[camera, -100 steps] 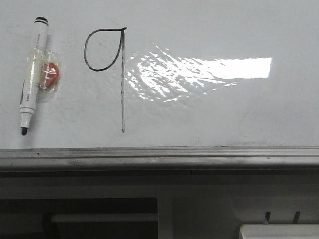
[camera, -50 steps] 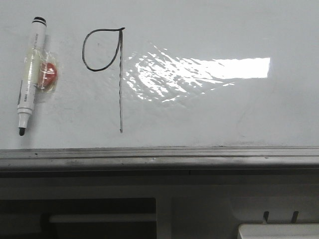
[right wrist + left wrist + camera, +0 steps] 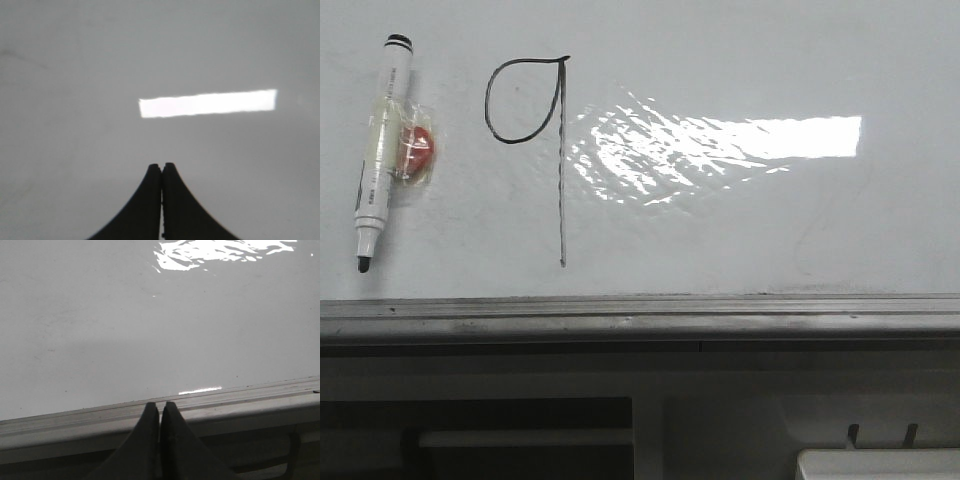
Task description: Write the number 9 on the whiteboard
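An uncapped white marker pen (image 3: 377, 150) lay upright with its dark tip pointing down, a small red object in clear wrapping (image 3: 416, 150) touching its right side, and a white rectangular object (image 3: 878, 464) showed at lower right.

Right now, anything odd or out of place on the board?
Only the marker: it lies uncapped on the whiteboard, left of the number 9, with a red lump taped to its barrel. Both end effectors, left and right, are shut and empty.

Slight leftward shift: number 9 (image 3: 527, 101), marker (image 3: 380, 150).
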`<state>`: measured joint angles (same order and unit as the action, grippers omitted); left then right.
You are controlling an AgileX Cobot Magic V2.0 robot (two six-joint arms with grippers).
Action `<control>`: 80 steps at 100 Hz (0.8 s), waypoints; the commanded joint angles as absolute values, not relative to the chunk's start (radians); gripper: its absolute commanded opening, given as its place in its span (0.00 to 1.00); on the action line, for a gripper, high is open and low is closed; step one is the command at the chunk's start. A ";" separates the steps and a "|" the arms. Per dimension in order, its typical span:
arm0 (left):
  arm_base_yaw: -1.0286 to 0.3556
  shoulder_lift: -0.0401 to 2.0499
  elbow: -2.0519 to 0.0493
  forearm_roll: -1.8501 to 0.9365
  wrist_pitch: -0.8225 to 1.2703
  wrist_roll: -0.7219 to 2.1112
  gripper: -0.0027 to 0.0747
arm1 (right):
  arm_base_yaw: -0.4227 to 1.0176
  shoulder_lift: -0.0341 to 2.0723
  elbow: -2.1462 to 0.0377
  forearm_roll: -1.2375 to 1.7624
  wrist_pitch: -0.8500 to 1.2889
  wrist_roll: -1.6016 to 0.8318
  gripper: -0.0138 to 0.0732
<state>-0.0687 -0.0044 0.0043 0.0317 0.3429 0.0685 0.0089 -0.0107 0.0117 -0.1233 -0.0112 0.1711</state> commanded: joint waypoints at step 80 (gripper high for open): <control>-0.069 -0.031 0.046 0.031 0.298 0.064 0.01 | -0.101 -0.025 0.037 -0.058 0.307 0.078 0.08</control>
